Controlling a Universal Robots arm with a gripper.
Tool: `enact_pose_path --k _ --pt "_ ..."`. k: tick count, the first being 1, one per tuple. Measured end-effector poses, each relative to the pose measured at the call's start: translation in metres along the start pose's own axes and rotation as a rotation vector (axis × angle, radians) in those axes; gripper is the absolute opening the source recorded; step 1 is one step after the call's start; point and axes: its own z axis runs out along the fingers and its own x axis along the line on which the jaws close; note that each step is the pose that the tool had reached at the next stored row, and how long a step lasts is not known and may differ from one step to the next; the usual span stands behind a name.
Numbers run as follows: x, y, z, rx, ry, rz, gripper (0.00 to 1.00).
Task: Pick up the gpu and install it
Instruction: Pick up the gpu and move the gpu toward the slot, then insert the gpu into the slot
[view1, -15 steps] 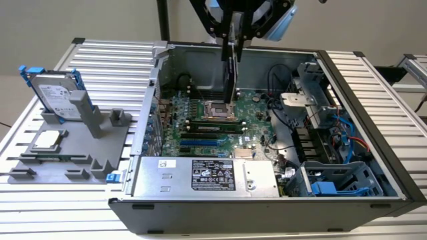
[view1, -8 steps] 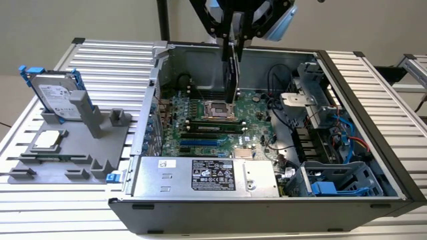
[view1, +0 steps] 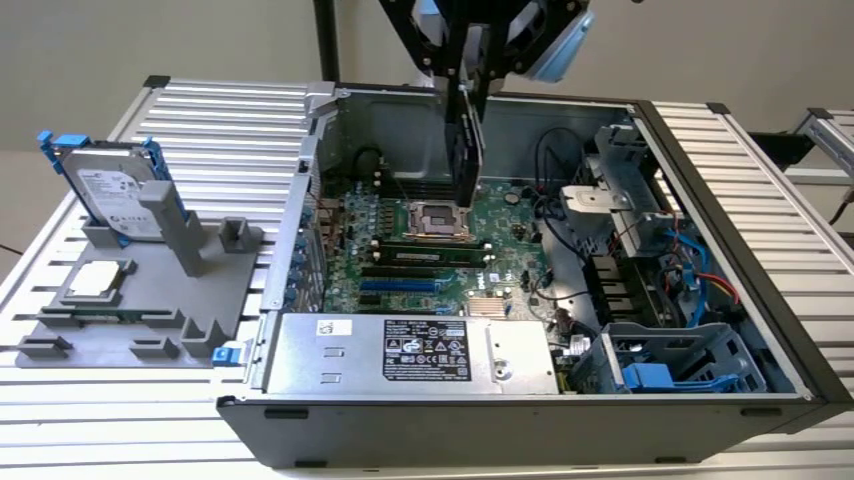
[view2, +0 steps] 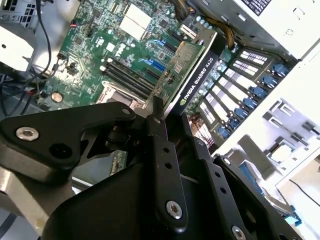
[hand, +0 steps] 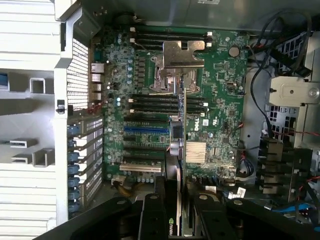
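The gpu (view1: 465, 150) hangs edge-down over the open computer case, above the green motherboard (view1: 514, 215). My gripper (view1: 467, 85) is shut on its upper edge. In the second wrist view the gpu (view2: 187, 67) shows its green board on one side and its black shroud on the other, reaching out from my gripper (view2: 172, 120) toward the board below. In the first wrist view the gpu (hand: 180, 150) appears edge-on between my black fingers (hand: 150, 215), hovering over the expansion slots (hand: 145, 129) of the motherboard (hand: 220, 100). Its lower edge is still above the slots.
The case wall (view1: 747, 240) rings the work area. Inside it are a silver power supply (view1: 400, 355), a drive cage (view1: 667, 370) and loose cables (view1: 694, 250). At the exterior view's left, a grey fixture (view1: 147, 300) holds a hard drive (view1: 114, 190) and a CPU chip (view1: 96, 280).
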Motion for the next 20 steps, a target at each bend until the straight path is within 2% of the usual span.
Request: enact_pose_path --k 20 --pt "0.0000 0.0000 -0.0002 -0.0010 -0.0074 -0.137 0.00"
